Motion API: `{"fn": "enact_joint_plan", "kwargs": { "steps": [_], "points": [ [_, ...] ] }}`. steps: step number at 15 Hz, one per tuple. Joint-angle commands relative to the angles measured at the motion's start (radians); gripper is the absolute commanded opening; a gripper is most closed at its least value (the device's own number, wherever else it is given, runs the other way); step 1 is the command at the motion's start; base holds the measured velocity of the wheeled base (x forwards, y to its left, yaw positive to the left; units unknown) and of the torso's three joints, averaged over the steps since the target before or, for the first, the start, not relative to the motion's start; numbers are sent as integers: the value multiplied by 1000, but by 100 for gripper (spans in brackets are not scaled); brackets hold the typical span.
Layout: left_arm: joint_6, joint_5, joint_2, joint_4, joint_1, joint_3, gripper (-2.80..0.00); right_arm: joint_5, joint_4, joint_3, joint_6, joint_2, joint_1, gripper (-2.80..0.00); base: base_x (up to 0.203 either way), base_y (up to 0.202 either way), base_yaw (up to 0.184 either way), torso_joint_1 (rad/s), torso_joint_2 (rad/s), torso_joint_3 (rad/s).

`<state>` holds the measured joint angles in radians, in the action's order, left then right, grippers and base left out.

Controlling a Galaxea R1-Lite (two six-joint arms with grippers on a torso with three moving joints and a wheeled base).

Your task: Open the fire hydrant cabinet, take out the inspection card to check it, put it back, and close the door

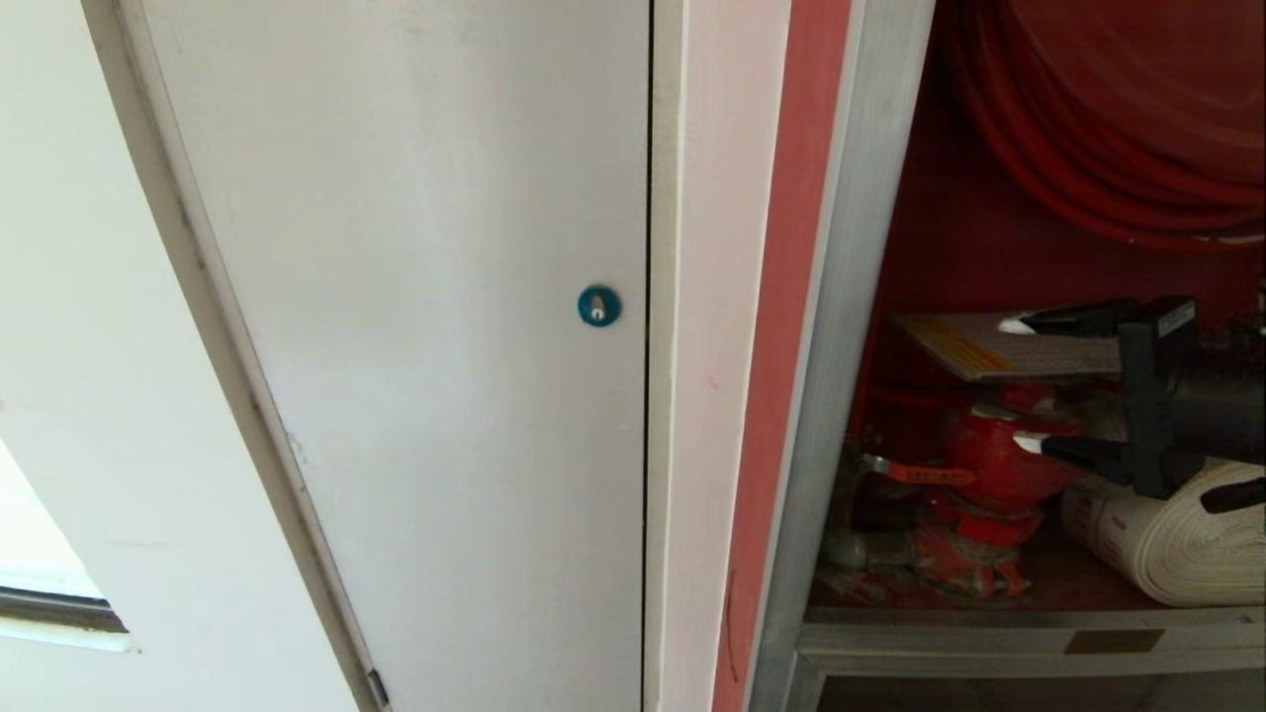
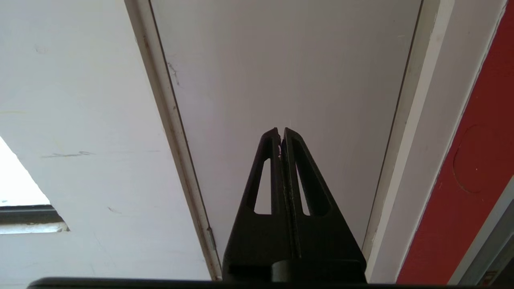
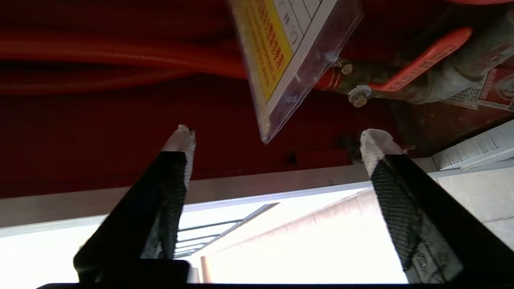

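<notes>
One white sleeved inspection card (image 1: 999, 348) inside the red-lined, silver-framed fire hydrant cabinet (image 1: 841, 326). Right gripper (image 1: 1019, 384) spread wide, apparently clear of the card. Left gripper (image 2: 280, 134) clenched, empty.

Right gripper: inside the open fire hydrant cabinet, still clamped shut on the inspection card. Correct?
Not quite. The right gripper is inside the fire hydrant cabinet, but its jaws stand wide open and hold nothing. In the right wrist view the inspection card hangs just beyond the fingertips, touching neither; the head view shows the same open jaws.
</notes>
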<state>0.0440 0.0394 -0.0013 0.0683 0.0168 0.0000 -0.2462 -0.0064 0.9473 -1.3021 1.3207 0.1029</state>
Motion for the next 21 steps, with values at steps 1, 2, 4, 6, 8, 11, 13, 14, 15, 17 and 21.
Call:
{"fn": "enact_joint_plan", "kwargs": {
  "steps": [1,2,4,6,8,11,13,14,15,17,21],
  "points": [
    [0,1,1,1,0,28,-280,8,-34,13,-6,70,10,0,0,0,0,0,0,0],
    [0,1,1,1,0,28,-280,23,-52,20,-6,97,12,0,0,0,0,0,0,0],
    [0,1,1,1,0,28,-280,68,-70,40,-6,145,15,0,0,0,0,0,0,0],
    [0,1,1,1,0,28,-280,84,-73,49,-6,159,15,0,0,0,0,0,0,0],
    [0,1,1,1,0,28,-280,87,-72,58,-6,161,15,0,0,0,0,0,0,0],
    [0,1,1,1,0,28,-280,88,-72,69,-6,170,15,0,0,0,0,0,0,0],
    [0,1,1,1,0,28,-280,88,-70,81,-6,172,15,0,0,0,0,0,0,0],
    [0,1,1,1,0,28,-280,90,-70,85,-6,172,15,-230,0,0,0,0,0,0],
    [0,1,1,1,0,28,-280,95,-70,89,-5,171,15,-280,0,0,0,0,0,0],
    [0,1,1,1,0,28,-280,108,-70,99,-2,176,15,-280,0,0,0,0,0,0],
    [0,1,1,1,0,28,-280,108,-70,110,12,183,17,-280,0,0,0,0,0,0]
  ]
}}
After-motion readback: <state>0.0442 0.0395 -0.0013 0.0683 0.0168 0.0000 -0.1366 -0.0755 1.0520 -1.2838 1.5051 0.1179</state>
